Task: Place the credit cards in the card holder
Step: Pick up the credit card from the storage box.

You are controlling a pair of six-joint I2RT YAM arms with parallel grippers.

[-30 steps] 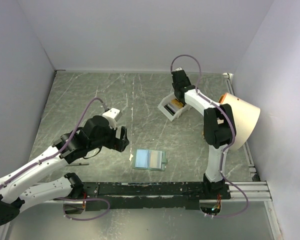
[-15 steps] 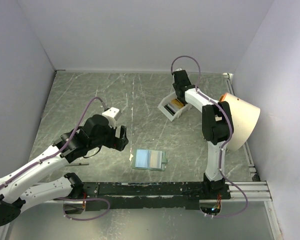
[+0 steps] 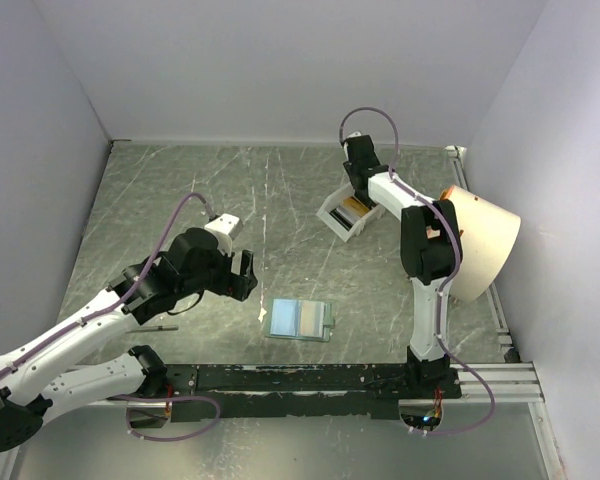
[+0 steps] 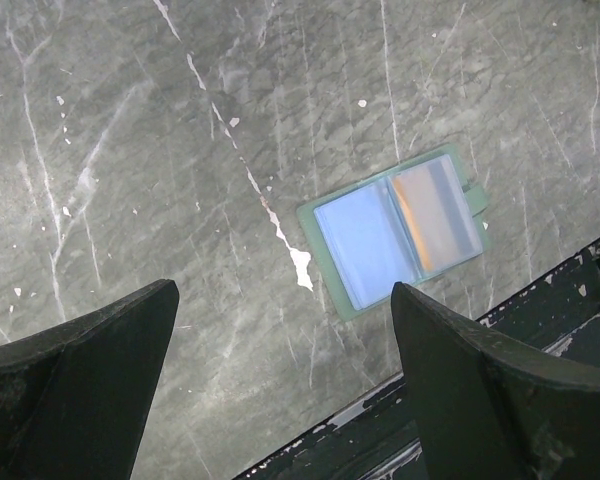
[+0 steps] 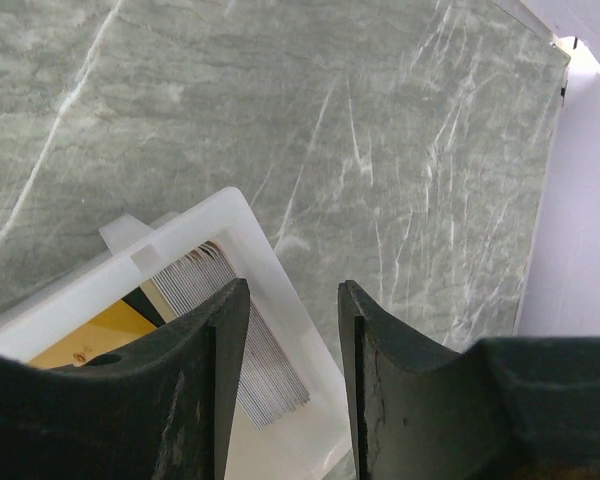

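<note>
Card holder [image 4: 398, 228], sage-green rectangle, flat open on veined table [image 4: 160, 150]; left pincer [image 4: 283, 290] wide apart, right pincer [image 5: 293, 287] slightly parted.

Soft, even light from above fills every view, bright with no harsh glare. Shadows on the desk [image 3: 180, 190] are faint and blurred at the edges. In the wrist views the desk is sharp, while the dark jaws close by look slightly soft.

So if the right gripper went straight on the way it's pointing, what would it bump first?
Probably the white tray, at its rim: the open right gripper frames that wall, with the gold card further left inside. How far off it is I cannot tell.
</note>
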